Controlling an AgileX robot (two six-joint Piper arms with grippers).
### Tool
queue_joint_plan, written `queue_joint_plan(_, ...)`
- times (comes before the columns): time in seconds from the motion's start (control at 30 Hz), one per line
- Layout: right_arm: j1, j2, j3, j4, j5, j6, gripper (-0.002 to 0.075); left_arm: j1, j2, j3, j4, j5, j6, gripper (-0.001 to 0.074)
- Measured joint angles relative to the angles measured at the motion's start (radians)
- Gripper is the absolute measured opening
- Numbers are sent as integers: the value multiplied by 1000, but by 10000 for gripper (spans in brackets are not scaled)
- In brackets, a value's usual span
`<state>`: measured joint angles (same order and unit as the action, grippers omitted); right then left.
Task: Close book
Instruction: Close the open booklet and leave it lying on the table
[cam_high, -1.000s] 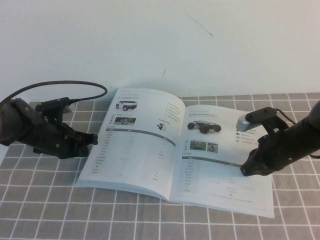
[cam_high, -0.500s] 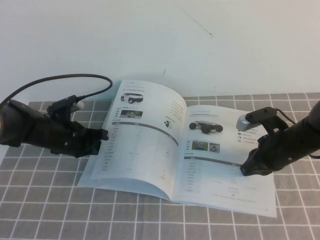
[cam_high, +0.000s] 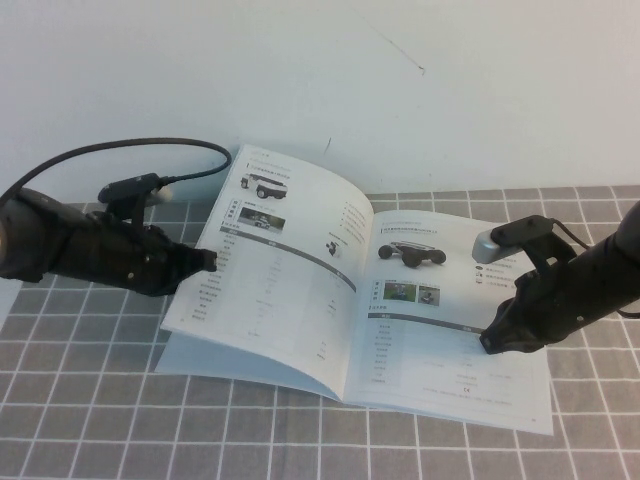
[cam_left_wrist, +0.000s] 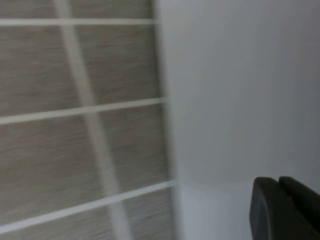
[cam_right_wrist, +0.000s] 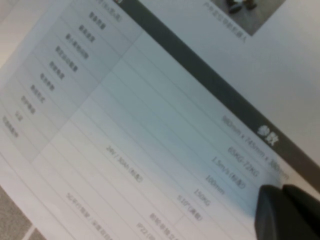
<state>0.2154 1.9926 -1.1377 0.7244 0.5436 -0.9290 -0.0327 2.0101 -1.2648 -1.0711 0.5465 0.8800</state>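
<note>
The left gripper is in the left-centre of the high view, at the outer edge of the left page. Its fingers look pressed together with nothing between them, and the tip seems to be just under the page edge. This page is raised and tilted above the sheets below it.

The right gripper is in the right-centre of the frame. Its fingers also look closed and hold nothing; the tip rests on the right page, which lies flat.

The book is a thin, open brochure in the middle of the grey checked tablecloth. We judge it to be light and floppy. The glossy paper will bend and may slip off a smooth fingertip, so we think the outer edge of the raised page is the best place to push. The pressed right side should keep the book from sliding.

As for writing, the pages show small wheeled vehicles and tables of tiny characters that we cannot read. In the right wrist view, some figures look like "100mm", "150KG" and "24V / 30Ah". We see no brand name.
</note>
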Motion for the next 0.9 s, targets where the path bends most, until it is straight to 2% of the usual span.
queue_joint_plan(0.23,0,0,0,0,0,0,-3,0,0,0,297,-91,-204,-4)
queue_joint_plan(0.9,0,0,0,2,-6,0,-3,-2,0,0,468,-90,-395,-4)
